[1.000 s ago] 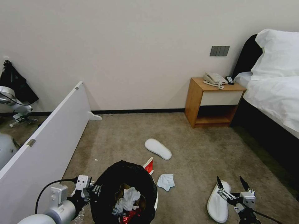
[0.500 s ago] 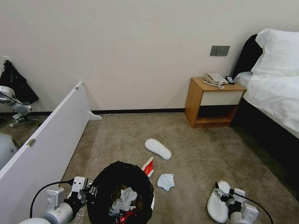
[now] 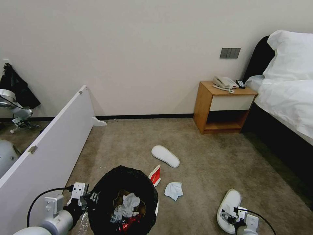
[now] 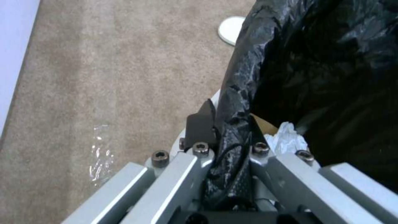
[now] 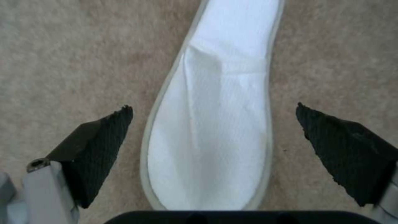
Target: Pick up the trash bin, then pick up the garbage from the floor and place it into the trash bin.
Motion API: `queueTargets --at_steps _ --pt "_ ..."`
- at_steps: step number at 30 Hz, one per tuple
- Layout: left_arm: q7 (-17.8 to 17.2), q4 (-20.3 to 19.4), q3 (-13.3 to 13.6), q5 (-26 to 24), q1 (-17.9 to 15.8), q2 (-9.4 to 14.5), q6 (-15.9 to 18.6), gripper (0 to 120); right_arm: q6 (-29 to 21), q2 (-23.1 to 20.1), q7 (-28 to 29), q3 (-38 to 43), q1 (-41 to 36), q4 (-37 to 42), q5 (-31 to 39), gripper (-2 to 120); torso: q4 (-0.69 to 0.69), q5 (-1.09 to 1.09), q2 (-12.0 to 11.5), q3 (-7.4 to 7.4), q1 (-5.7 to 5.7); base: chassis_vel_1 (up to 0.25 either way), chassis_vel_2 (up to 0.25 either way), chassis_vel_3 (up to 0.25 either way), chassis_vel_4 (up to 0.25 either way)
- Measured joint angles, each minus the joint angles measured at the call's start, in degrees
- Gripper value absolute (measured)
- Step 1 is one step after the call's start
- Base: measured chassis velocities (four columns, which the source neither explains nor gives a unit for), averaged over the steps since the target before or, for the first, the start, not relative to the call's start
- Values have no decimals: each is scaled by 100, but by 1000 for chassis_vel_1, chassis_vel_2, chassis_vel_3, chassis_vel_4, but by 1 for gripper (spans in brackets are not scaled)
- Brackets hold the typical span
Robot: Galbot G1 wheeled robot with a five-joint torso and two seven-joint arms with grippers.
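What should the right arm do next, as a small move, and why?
Probably lower a little and then close: the right tool is open, its fingers on either side of the near slipper, apart from it. The left tool holds the trash bin by its rim.

Left claw [image 4: 226,126] clamped, right claw [image 5: 213,137] spread wide

We look down past the right tool [image 5: 213,130] onto a white slipper [image 5: 219,124] lying flat on the beige carpet [image 5: 62,62]. Its two dark ribbed fingertips [image 5: 104,137] stand wide apart, one on either side of the slipper, neither touching it. We see the slipper's rounded end nearest the tool body, a crease running along its upper surface, and its pale rim resting against the carpet.
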Motion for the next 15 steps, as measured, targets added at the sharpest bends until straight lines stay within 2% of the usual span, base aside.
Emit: queueTargets --at_steps 6,9,10,12,13,15 --pt "-3 36 11 -2 -31 16 2 3 2 137 1 -150 449 -501 -65 99 2 1 0 0 0 0 0 0 0" --pt "-3 44 5 -13 -39 31 5 3 -3 152 0 -222 601 -673 -75 87 2 0 0 0 0 0 0 0 0" --pt "-3 44 5 -13 -39 31 5 3 -3 152 0 -222 601 -673 -75 87 2 0 0 0 0 0 0 0 0" --pt "-3 54 0 -27 -52 40 5 3 -25 145 41 -264 647 -769 -76 76 0 0 0 0 0 0 0 0 0" --pt "-3 54 0 -27 -52 40 5 3 -25 145 41 -264 647 -769 -76 76 0 0 0 0 0 0 0 0 0" --pt "-3 63 2 -36 -69 47 5 3 -60 145 111 -267 659 -805 -77 62 0 0 0 0 0 0 0 0 0"
